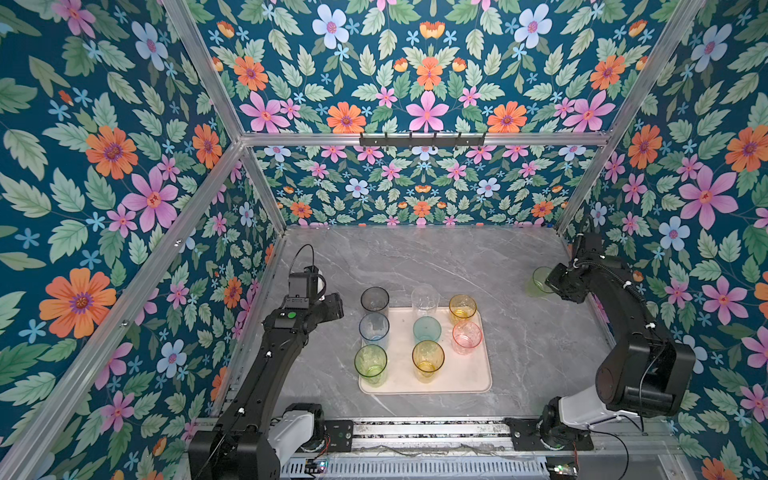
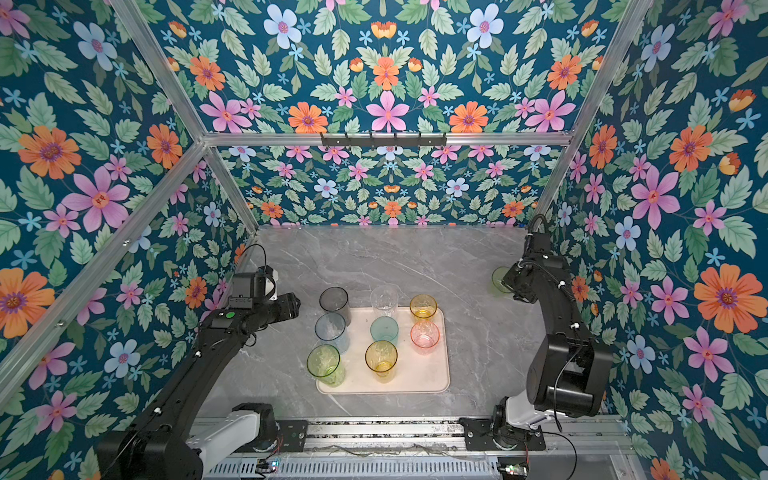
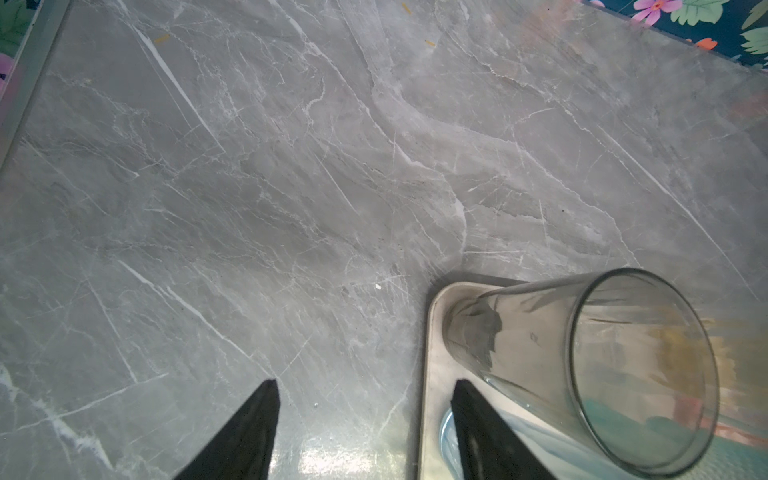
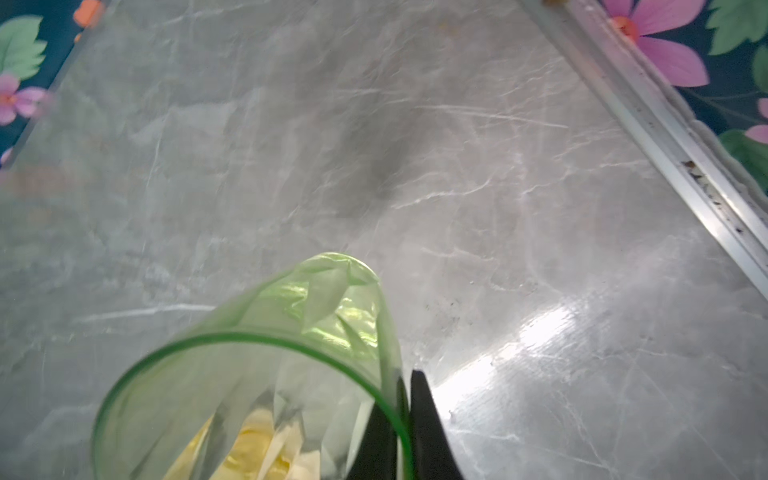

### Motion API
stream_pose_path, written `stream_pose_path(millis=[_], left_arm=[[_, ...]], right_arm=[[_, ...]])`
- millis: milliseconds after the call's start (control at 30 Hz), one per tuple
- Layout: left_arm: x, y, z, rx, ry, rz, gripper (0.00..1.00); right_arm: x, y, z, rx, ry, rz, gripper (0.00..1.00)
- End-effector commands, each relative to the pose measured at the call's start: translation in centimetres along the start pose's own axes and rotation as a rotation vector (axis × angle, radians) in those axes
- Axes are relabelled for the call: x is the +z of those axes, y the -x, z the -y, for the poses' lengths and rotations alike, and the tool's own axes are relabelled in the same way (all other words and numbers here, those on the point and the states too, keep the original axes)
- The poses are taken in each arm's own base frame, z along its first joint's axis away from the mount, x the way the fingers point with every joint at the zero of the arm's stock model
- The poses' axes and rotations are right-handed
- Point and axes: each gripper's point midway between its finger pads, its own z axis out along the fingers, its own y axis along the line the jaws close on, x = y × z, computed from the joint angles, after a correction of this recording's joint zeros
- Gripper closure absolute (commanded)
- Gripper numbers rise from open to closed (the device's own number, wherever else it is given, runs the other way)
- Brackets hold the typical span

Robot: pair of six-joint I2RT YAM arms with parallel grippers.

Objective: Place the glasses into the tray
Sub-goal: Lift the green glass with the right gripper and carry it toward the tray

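The pale pink tray lies on the table's near middle and holds several glasses. These include a smoky grey one, a pale blue one and a pink one. My left gripper is open and empty. It hovers left of the grey glass, one finger over the tray's rim. My right gripper is shut on the wall of a green glass, one finger inside and one outside. That green glass is far right of the tray, by the side wall.
The grey marble table stretches behind and to the right of the tray. An aluminium rail edges the table close to the right gripper. A black hook rack hangs on the back wall. Both arm bases stand along the front rail.
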Motion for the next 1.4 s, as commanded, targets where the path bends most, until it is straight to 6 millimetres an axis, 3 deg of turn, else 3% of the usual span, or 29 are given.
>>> stream_pose_path(millis=[0, 333, 633, 800, 1367], left_arm=[[-0.2, 0.5, 0.1, 0.008, -0.003, 0.022, 0.31], [-0.4, 0.9, -0.2, 0.008, 0.016, 0.034, 0.31], [-0.5, 1.0, -0.6, 0.005, 0.040, 0.041, 0.31], [-0.6, 1.0, -0.7, 0.003, 0.047, 0.041, 0.31], [-0.9, 1.2, -1.1, 0.007, 0.070, 0.054, 0.31]], right_arm=[[-0.6, -1.5, -0.4, -0.078, -0.008, -0.036, 1.00], [-4.3, -5.2, -1.4, -0.198, 0.063, -0.070, 1.00], [-6.6, -11.5, -1.6, -0.306, 0.087, -0.147, 1.00], [-8.0, -13.7, -1.6, -0.357, 0.095, -0.161, 1.00], [-10.5, -20.3, -0.8, -0.549, 0.040, -0.200, 1.00]])
